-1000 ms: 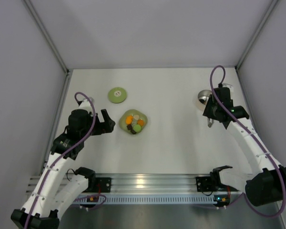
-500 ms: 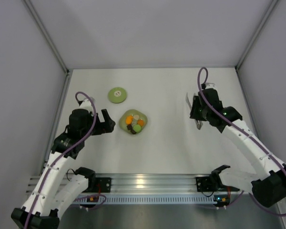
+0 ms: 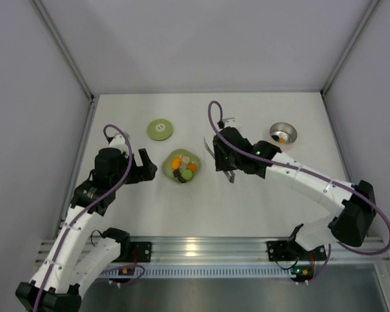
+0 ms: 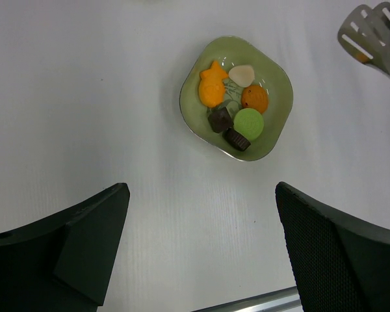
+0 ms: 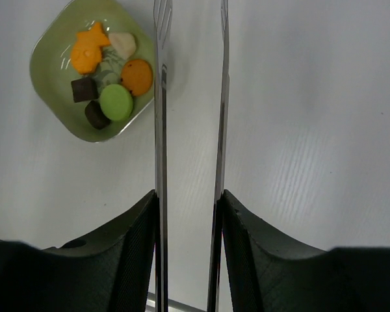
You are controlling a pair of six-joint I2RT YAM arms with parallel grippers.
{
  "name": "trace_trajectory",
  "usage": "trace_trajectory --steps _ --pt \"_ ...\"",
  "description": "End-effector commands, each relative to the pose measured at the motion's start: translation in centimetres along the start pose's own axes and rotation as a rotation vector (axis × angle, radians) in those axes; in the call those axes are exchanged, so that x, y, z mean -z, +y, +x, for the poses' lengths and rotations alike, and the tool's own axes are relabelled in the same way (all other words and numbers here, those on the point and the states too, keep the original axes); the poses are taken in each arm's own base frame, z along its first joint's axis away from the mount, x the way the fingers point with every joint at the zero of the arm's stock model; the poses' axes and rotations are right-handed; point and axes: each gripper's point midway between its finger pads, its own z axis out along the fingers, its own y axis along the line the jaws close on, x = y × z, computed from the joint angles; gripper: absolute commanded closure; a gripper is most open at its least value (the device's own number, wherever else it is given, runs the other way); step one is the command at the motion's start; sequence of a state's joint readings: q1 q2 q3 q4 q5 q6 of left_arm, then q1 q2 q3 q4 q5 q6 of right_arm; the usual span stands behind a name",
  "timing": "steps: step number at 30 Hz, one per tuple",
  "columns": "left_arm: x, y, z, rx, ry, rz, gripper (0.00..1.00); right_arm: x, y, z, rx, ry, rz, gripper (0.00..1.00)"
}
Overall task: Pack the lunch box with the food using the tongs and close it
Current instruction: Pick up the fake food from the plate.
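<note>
Your right gripper (image 5: 188,218) is clamped on the tongs (image 5: 160,117). Its fingers (image 5: 133,247) press the two slim arms from outside, so they run forward almost parallel with a narrow gap between them. In the top view those tongs (image 3: 208,147) hang just right of the light green plate (image 3: 198,163), and the wrist view shows the left arm crossing the plate's right rim beside the round orange piece (image 5: 137,76). The tips run out of that frame, so you cannot tell whether they carry anything. The plate (image 4: 277,97) holds the food: an orange fish-shaped piece (image 4: 212,84), a round orange piece, a white piece (image 4: 241,75), a round green piece (image 4: 248,122) and two dark brown pieces (image 4: 220,119). The lunch box (image 3: 276,129) stands uncovered, well to the right near the back of the table (image 3: 247,201), with an orange bit inside. Its green lid (image 3: 160,129) lies flat behind the plate to the left. Your left gripper (image 3: 146,168) is spread wide and empty, just left of the plate.
</note>
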State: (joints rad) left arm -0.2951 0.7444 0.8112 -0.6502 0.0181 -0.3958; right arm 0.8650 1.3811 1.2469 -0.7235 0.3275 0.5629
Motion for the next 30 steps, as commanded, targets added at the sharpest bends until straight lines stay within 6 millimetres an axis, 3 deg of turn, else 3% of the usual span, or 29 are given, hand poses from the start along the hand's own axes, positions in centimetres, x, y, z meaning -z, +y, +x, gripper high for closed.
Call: trace_trajectory --steps 1,7,10,30 --pt "0.1 -0.5 -1.3 -0.007 -0.049 0.019 0.01 0.9 4.4 -3.0 -0.011 -0.108 -0.056 0.59" --pt "0.1 -0.4 -1.3 -0.008 -0.048 0.018 0.01 -0.5 8.3 -1.9 0.063 -0.076 -0.066 0.59" --pt "0.1 -0.4 -1.2 -0.007 -0.044 0.019 0.01 -1.4 9.3 -1.2 0.084 -0.057 -0.06 0.59" --pt "0.0 -0.4 -1.1 -0.008 -0.04 0.018 0.01 -4.8 10.7 1.8 0.135 0.018 -0.059 0.59"
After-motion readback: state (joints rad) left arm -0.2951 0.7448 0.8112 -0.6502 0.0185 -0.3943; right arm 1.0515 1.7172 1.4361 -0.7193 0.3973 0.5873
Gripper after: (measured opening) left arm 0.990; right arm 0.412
